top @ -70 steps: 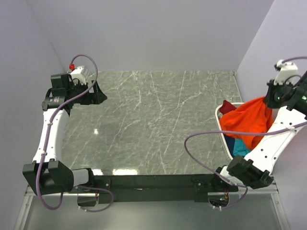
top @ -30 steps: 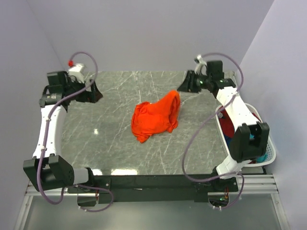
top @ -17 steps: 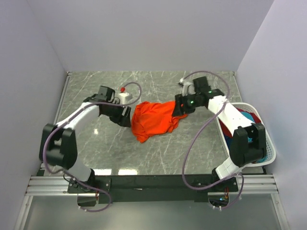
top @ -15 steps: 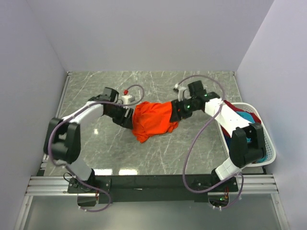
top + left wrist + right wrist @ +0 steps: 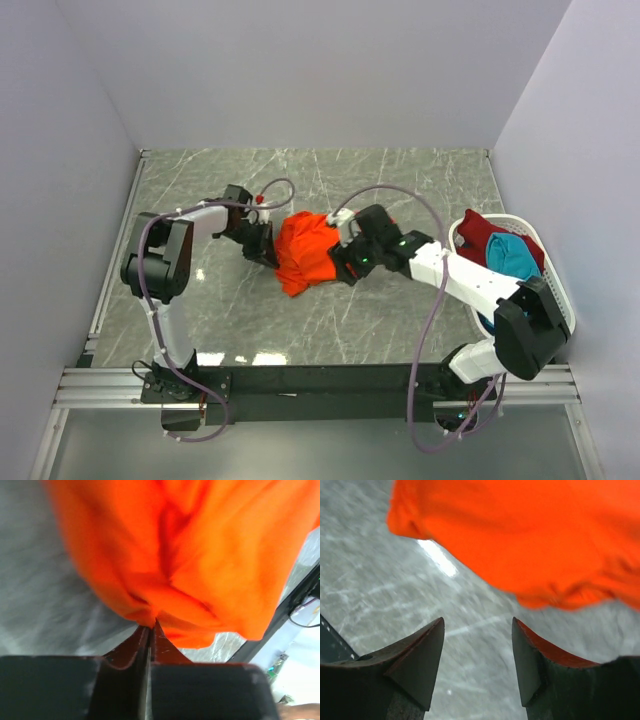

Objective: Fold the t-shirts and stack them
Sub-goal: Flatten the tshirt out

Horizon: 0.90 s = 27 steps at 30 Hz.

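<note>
The orange t-shirt lies bunched in a heap on the marble table. My left gripper is at its left edge. In the left wrist view, the left gripper is shut on a fold of the orange t-shirt. My right gripper sits at the heap's right side. In the right wrist view, the right gripper is open, with bare table between its fingers and the orange t-shirt just beyond the tips. A dark red t-shirt and a teal t-shirt lie in the basket.
The white plastic basket stands at the table's right edge, beside the right arm's elbow. Pale walls close the table at the back and on both sides. A black rail runs along the near edge.
The left gripper has shut on the orange t-shirt's left edge. The right arm has swung nearer and leftward along the shirt's right side, and the right gripper now hides part of the shirt.
</note>
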Tool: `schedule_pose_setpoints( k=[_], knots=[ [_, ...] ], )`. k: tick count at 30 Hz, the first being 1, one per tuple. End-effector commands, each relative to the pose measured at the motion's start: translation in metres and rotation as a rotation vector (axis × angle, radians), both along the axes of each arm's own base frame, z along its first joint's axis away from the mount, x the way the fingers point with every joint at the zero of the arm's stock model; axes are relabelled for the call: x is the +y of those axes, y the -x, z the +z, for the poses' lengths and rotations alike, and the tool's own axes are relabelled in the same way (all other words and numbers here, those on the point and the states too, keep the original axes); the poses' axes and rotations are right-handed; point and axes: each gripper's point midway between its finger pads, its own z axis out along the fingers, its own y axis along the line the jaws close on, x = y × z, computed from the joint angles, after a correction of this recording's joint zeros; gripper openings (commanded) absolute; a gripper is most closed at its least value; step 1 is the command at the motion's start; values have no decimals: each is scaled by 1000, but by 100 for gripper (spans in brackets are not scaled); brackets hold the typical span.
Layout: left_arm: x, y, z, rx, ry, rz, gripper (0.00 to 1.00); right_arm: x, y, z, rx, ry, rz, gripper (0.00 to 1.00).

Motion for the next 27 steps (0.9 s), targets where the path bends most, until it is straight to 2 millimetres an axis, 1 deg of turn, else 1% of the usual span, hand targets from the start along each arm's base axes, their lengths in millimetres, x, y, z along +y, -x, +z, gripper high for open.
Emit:
schedule_pose_setpoints(
  k=[1,3,4,5,6,7,8,9,10,12,13,15,16,17,18,22,25,26,27],
  knots=[
    [21,-16,11,31,57,114,1,40,-15,24,-200,-5,33,65],
    [28,-16,9,48,67,136,0,53,-17,22,-215,11,29,68],
    [35,-16,8,61,74,160,1,66,-22,19,-199,10,22,68],
    [37,-16,8,68,82,174,0,77,-19,17,-191,11,35,68],
    [39,-17,8,72,85,183,1,84,-21,15,-183,17,34,68],
    [42,-18,8,74,87,194,1,95,-26,13,-168,13,24,68],
    [44,-18,8,76,84,201,1,104,-25,12,-165,10,32,68],
    [46,-19,8,69,80,206,0,110,-26,2,-148,22,30,68],
    [48,-20,9,67,80,212,0,118,-29,6,-155,15,33,68],
    [50,-19,9,73,80,217,0,128,-25,-1,-144,31,56,68],
    [52,-20,9,75,78,222,1,130,-24,-11,-126,62,60,68],
    [55,-20,9,76,77,226,1,134,-16,-20,-112,87,80,68],
    [59,-21,9,76,76,237,1,132,-13,-29,-110,116,79,69],
    [61,-22,8,74,75,241,1,132,-12,-33,-110,125,78,70],
    [62,-22,9,73,75,244,1,133,-8,-41,-100,141,85,71],
    [73,-26,9,77,78,272,1,121,-14,-66,-108,236,54,68],
    [76,-28,13,68,77,271,1,107,-19,-74,-136,299,38,54],
    [77,-27,13,64,69,267,0,102,-21,-73,-151,311,28,41],
    [87,-31,16,53,68,289,1,98,-21,-68,-169,313,30,34]
  ],
)
